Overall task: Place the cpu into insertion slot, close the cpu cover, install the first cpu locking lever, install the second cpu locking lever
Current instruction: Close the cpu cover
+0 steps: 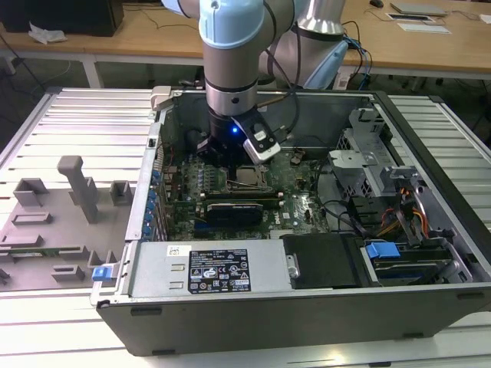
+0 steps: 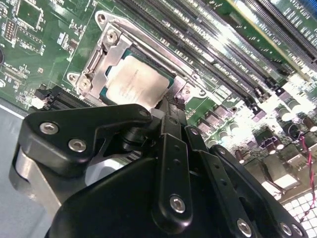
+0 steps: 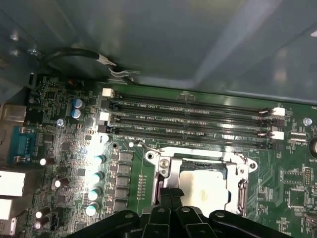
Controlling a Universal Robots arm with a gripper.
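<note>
Jaws together, as far as the first wrist view shows, with nothing seen between the tips; they sit low at the near edge of the thin square grey-metal cpu cover (image 3: 165, 167). The small flat square cpu with its pale silver-beige face (image 2: 132, 82) lies flat inside the black-rimmed square insertion slot (image 3: 198, 164) on the green circuit board (image 3: 133, 183), and the cover looks down around it. So I judge placing and closing done and the lever work in hand. That calls for a fine, steady push on the thin steel rod (image 2: 157, 49) along the cover's side, without scraping the board. My own black linkage hides the slot's near edge, so I cannot tell whether the tips touch anything, or whether either lever is hooked.
</note>
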